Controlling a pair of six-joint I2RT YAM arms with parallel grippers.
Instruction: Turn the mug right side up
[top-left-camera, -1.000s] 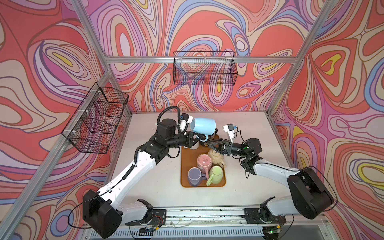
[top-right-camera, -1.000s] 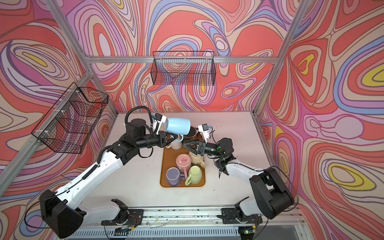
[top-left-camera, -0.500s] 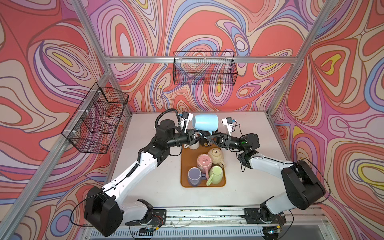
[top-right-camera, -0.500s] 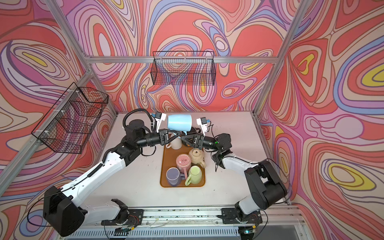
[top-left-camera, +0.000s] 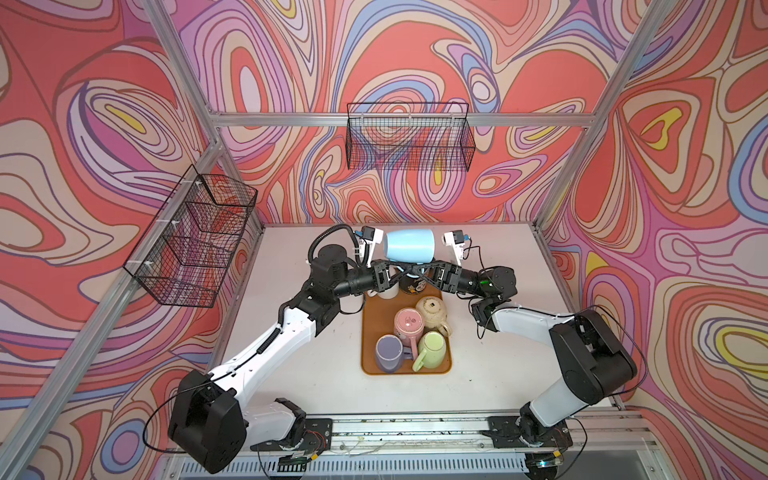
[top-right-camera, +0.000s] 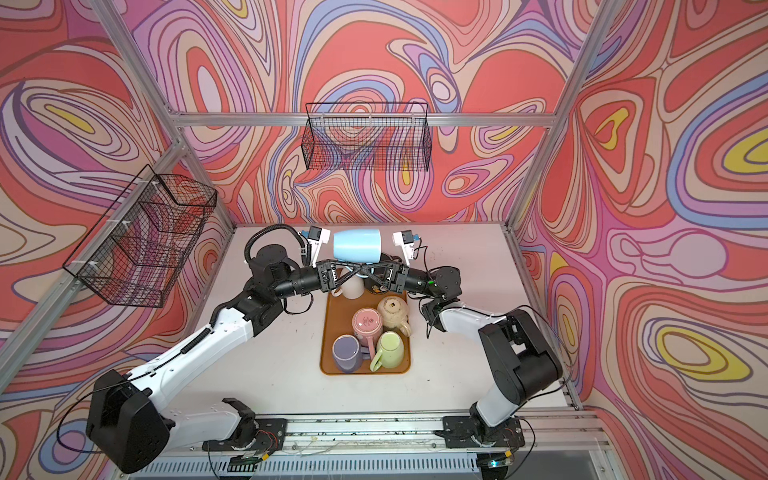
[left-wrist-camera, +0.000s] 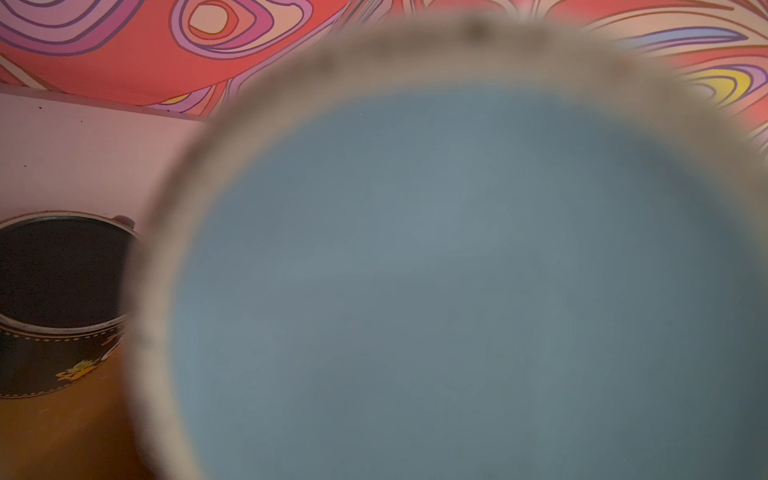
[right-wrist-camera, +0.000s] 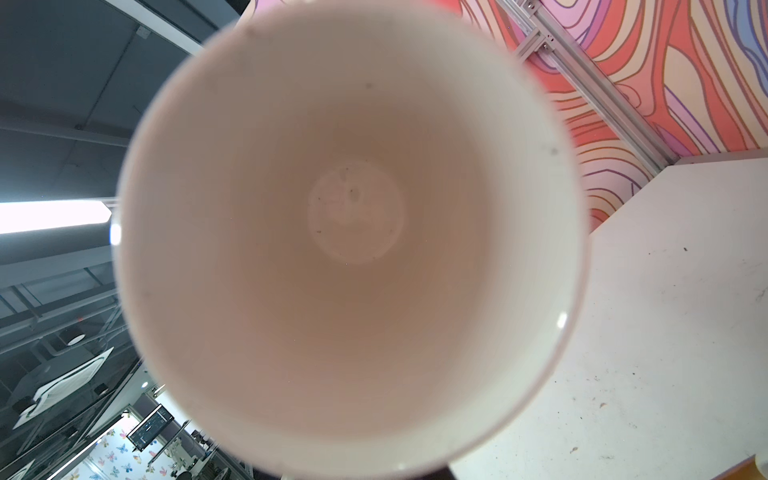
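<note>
A light blue mug (top-left-camera: 409, 246) (top-right-camera: 357, 245) hangs on its side in the air over the far end of the tray. Its base (left-wrist-camera: 457, 270) fills the left wrist view and its white inside (right-wrist-camera: 353, 216) fills the right wrist view. My left gripper (top-left-camera: 405, 271) (top-right-camera: 360, 269) reaches in from the left and is shut on the mug from below. From the right, my right gripper (top-left-camera: 415, 270) (top-right-camera: 370, 270) meets it at the same spot under the mug, fingers drawn together there. The handle, pointing down, is partly hidden.
A brown tray (top-left-camera: 374, 316) carries a pink mug (top-left-camera: 408, 324), a beige pot (top-left-camera: 432, 309), a purple mug (top-left-camera: 390, 353), a green mug (top-left-camera: 432, 351), a black mug (top-left-camera: 411, 284) and a white mug (top-left-camera: 386, 291). Wire baskets hang on the back wall (top-left-camera: 409, 141) and left wall (top-left-camera: 195, 237).
The right gripper rose from over the tray to the underside of the blue mug and its fingers closed there. The left gripper kept its hold; the mug levelled and shifted slightly right.
</note>
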